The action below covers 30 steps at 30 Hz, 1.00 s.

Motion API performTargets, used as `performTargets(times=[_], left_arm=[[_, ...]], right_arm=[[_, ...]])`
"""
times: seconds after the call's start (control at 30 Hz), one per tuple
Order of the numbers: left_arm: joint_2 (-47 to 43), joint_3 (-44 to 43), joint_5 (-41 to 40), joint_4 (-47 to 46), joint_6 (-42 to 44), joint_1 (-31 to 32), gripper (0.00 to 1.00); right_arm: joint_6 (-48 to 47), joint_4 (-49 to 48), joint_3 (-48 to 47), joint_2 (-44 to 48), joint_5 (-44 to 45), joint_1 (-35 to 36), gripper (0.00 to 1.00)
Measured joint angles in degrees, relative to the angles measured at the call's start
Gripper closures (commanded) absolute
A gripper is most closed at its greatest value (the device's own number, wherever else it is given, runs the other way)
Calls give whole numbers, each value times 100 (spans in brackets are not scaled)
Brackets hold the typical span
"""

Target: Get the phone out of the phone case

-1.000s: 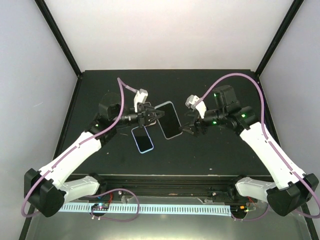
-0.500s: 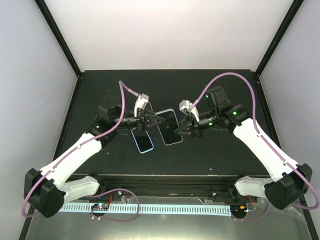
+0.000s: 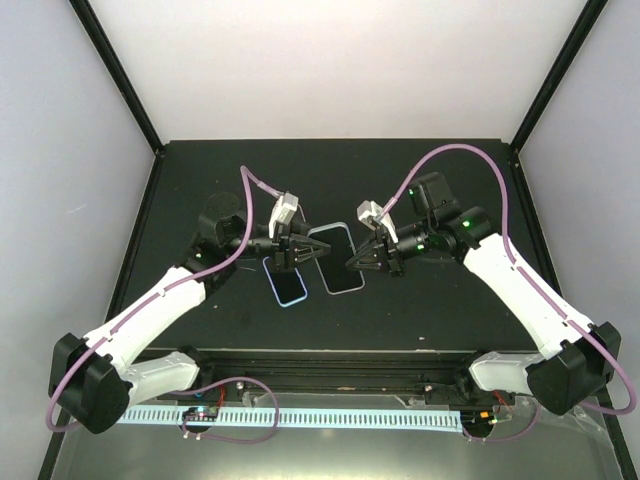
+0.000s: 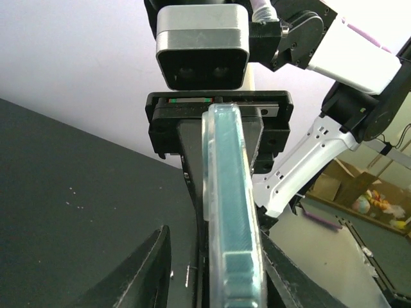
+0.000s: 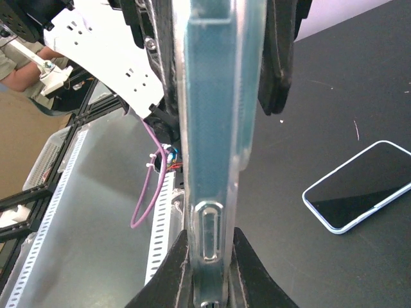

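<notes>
Case [image 5: 212, 128] clamped, right pincer [image 5: 209, 242] (phone [image 5: 356, 186] apart)

Phone case [image 3: 335, 265]: contents unreadable
Both wrist cams show it edge-on only, near end cut by the picture's edge. Top cam too small to tell whether anything sits inside it.

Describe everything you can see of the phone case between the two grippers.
The phone case looks like translucent, pale teal plastic with rounded corners and an oblong button feature on its side wall. From above it shows a dark face inside a pale rim; whether it is filled cannot be told. The right gripper pinches one end; the left gripper straddles the other, a gap showing beside one finger. A separate phone lies apart on the table.
</notes>
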<state>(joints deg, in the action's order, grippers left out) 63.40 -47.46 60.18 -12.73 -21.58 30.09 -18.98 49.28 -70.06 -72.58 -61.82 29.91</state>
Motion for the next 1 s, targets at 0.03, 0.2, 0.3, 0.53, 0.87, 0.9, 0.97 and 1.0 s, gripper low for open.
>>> performTargets(times=[0.03, 0.2, 0.3, 0.53, 0.87, 0.9, 0.97, 1.0], left_arm=[[4, 15, 2, -2, 4, 0, 69], [11, 35, 2, -17, 37, 0, 84], [11, 37, 31, -28, 72, 4, 93], [11, 33, -109, 61, -68, -2, 99], [232, -522, 452, 197, -273, -210, 98], [232, -527, 551, 157, -308, -212, 99], [238, -527, 706, 111, -367, -214, 98], [249, -527, 778, 87, -400, -214, 98]], right_arm=[[2, 0, -9, -2, -7, 0, 99], [13, 2, -22, -15, -7, 0, 99], [76, 2, -22, -22, 35, -2, 99], [-258, 264, -234, -28, 138, 2, 39], [-2140, 1770, -533, -22, 721, 22, 43], [-2251, 1840, -531, -20, 778, 31, 45], [-2417, 1932, -525, -2, 874, 63, 50], [-2481, 1958, -520, 9, 918, 87, 51]])
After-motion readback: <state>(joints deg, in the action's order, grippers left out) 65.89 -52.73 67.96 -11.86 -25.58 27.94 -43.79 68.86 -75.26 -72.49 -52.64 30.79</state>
